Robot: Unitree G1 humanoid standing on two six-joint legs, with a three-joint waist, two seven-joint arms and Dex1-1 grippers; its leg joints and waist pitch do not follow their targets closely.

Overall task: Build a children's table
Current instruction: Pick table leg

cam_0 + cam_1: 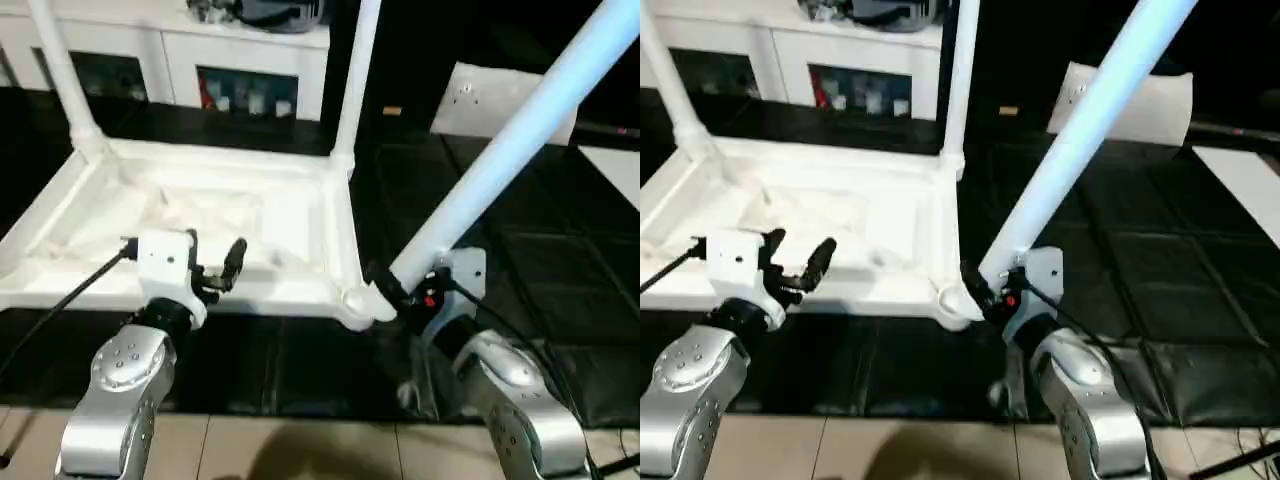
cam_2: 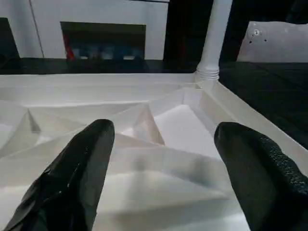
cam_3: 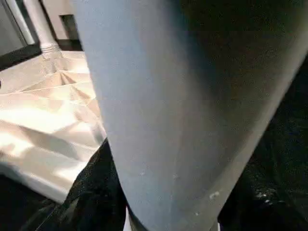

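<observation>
The white tabletop point(image 1: 220, 152) lies upside down on black floor mats, its ribbed underside facing up. Two white legs point(image 1: 62, 70) point(image 1: 355, 75) stand upright in its two far corner sockets. My right gripper point(image 1: 400, 290) is shut on a third leg point(image 1: 510, 150) near its lower end. That leg tilts up and to the right, and its lower end sits at the near right corner socket point(image 1: 355, 300). In the right wrist view the held leg point(image 3: 183, 96) stands between dark fingers point(image 3: 96, 192). My left gripper point(image 1: 213, 250) hangs open just above the tabletop's near rim, its fingers point(image 2: 82, 168) holding nothing.
A white cabinet point(image 1: 180, 60) with open shelves runs along the back. A flat white bag point(image 1: 490, 100) lies at the back right, and a white board point(image 1: 615, 170) at the right edge. Tan floor tiles point(image 1: 300, 450) begin at the mats' near edge.
</observation>
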